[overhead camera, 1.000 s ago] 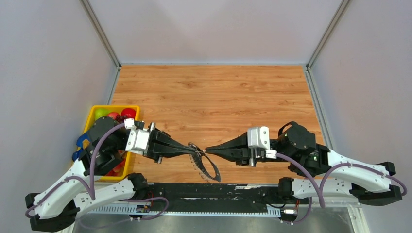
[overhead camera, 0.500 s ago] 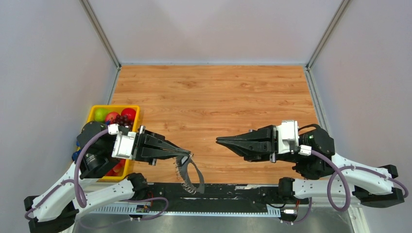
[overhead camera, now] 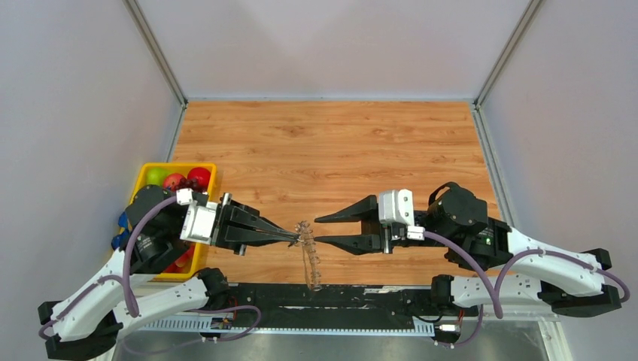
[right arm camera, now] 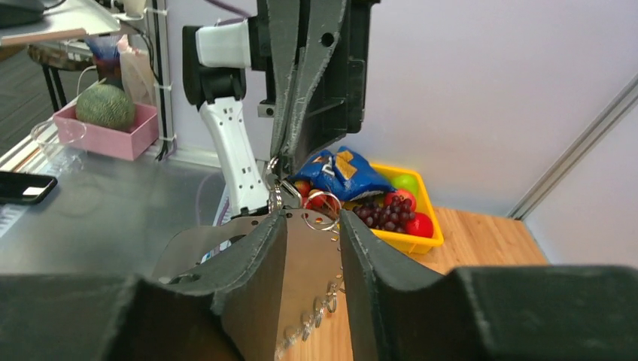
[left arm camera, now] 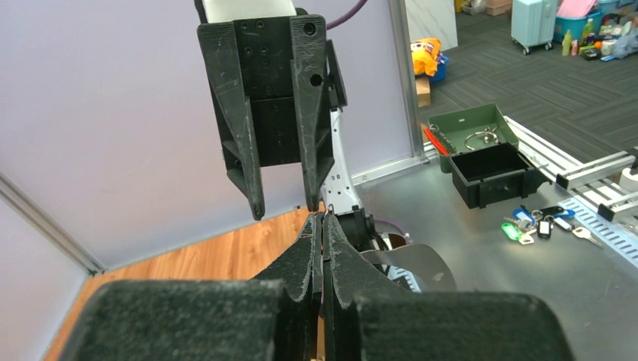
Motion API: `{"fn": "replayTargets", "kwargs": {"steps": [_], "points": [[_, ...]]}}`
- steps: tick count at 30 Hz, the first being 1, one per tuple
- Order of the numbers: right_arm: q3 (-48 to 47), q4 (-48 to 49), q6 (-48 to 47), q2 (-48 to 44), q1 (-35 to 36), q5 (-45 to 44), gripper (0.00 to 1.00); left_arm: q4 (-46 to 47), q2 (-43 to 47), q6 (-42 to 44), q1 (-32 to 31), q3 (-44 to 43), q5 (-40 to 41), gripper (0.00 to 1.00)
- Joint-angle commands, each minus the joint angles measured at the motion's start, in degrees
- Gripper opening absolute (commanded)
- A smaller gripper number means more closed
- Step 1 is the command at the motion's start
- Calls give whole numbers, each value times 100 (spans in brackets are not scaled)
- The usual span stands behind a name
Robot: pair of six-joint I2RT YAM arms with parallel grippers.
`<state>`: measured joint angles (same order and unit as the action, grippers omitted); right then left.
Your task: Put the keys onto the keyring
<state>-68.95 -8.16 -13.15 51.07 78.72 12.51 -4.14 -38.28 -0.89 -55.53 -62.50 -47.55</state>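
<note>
Many small rings fringe the keyring (overhead camera: 307, 252), which hangs edge-on over the tabletop (overhead camera: 331, 150), clamped in the left pincer (overhead camera: 292, 238). The right pincer (overhead camera: 317, 230) stands apart and empty beside its top; any key looks unthreaded

silvery-grey keyring (overhead camera: 310, 259), bright yellow bin (overhead camera: 174, 165), orange-brown wood-grain table (overhead camera: 338, 143).

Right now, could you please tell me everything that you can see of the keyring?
The keyring is a large thin grey metal hoop, its edge fringed with many small silvery rings. The shut left gripper pinches its top, and it hangs down from there over the near edge of the table, seen almost edge-on from above. The open right gripper faces it closely; whether it touches the hoop I cannot tell.
</note>
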Motion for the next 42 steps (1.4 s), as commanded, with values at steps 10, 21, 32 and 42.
{"fn": "replayTargets", "kwargs": {"steps": [10,21,32,42], "points": [[-674,-810,-207,341,4,633,44,-114,-175,-65,-13,-276,-160,0],[-603,-878,-50,316,8,643,33,-169,-134,-6,-13,-274,-134,0],[-626,-930,5,448,4,714,31,-198,-69,35,-11,-263,-79,0],[-694,-919,49,649,3,826,28,-207,-1,54,-13,-253,-72,0]]}}
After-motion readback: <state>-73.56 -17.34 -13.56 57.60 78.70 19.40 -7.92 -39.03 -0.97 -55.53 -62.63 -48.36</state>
